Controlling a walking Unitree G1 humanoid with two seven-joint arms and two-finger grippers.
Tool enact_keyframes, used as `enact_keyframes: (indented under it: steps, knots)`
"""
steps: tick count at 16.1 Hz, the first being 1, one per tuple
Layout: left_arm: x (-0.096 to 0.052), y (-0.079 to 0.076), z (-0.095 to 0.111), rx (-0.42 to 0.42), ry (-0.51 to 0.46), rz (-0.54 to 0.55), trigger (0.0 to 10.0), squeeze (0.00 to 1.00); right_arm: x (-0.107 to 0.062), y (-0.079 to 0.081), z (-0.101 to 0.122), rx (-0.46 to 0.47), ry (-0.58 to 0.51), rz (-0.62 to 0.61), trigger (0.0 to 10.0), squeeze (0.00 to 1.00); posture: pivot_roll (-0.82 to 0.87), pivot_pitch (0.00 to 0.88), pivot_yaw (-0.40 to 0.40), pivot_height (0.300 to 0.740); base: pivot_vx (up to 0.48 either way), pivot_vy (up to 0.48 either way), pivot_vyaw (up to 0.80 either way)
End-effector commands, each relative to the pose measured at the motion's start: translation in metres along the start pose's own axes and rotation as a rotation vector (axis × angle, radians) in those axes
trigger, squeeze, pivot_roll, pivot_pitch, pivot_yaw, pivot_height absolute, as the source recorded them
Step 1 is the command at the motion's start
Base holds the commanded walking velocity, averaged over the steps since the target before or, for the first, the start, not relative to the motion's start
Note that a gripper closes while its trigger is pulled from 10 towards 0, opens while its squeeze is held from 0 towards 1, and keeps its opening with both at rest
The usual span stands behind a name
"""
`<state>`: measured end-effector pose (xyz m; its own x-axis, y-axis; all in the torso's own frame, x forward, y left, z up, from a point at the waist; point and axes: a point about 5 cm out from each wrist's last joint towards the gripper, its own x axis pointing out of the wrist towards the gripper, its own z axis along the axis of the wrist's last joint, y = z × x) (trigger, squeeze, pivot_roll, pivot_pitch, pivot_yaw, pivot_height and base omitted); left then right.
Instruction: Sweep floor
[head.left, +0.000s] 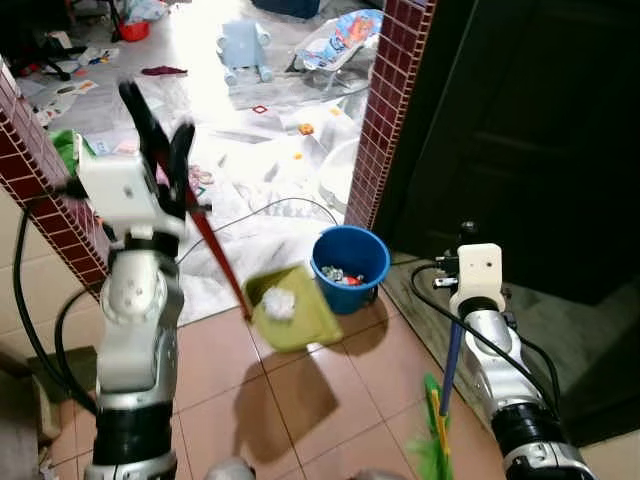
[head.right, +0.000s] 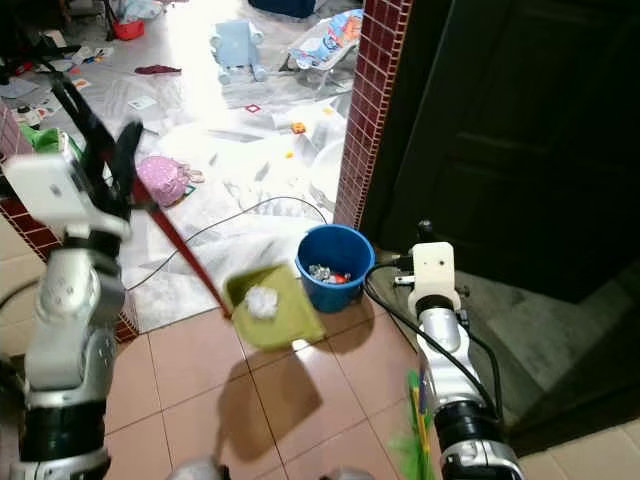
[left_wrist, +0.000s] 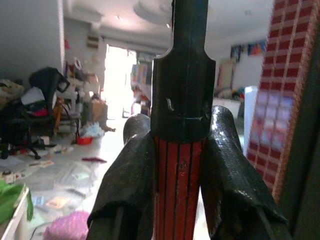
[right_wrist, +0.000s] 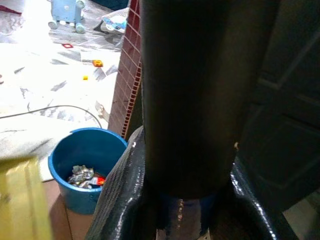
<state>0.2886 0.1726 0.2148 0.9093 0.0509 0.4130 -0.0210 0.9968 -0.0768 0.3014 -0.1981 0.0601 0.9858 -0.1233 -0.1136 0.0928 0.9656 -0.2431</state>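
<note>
Left gripper (head.left: 160, 140) is clamped on the red dustpan handle (head.left: 215, 250), with the yellow-green dustpan (head.left: 292, 310) hanging below it, lifted off the tiles beside the blue bucket (head.left: 350, 268) (crumpled paper inside the pan). Right gripper (right_wrist: 180, 200) squeezes the broom's dark pole (right_wrist: 192, 95), green bristles (head.left: 433, 440) down by the floor. No readable labels anywhere.

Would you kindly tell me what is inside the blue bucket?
The blue bucket holds crumpled silvery scraps and a red piece. Whatever lies under them, and its near inner wall, is hidden.
</note>
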Motion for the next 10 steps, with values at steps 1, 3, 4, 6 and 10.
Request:
enact_keyframes:
  steps: [1, 3, 4, 6, 10]
  knots:
    - [0.008, -0.002, 0.024, -0.025, -0.094, 0.005, 10.0, 0.0, 0.005, 0.001, 0.006, -0.002, -0.008, -0.004, 10.0, 0.0, -0.04, 0.0, -0.025, 0.74, 0.36, 0.0, 0.0]
    - [0.015, -0.005, 0.037, -0.042, -0.13, 0.002, 10.0, 0.0, 0.005, 0.002, 0.004, -0.003, -0.002, -0.004, 10.0, 0.0, -0.04, 0.0, -0.024, 0.74, 0.368, 0.0, 0.0]
    - [0.016, -0.005, 0.038, -0.044, -0.131, -0.002, 10.0, 0.0, 0.005, 0.003, 0.004, 0.002, 0.004, -0.002, 10.0, 0.0, -0.04, 0.0, -0.025, 0.74, 0.405, 0.0, 0.0]
    - [0.016, -0.004, 0.036, -0.046, -0.12, -0.003, 10.0, 0.0, 0.005, 0.004, 0.003, 0.008, 0.006, 0.004, 10.0, 0.0, -0.04, 0.0, -0.025, 0.74, 0.422, 0.0, -0.35]
    - [0.015, -0.004, 0.033, -0.058, -0.096, 0.002, 10.0, 0.0, 0.006, 0.008, 0.007, 0.022, -0.013, 0.022, 10.0, 0.0, -0.04, 0.0, -0.025, 0.74, 0.457, 0.0, -0.15]
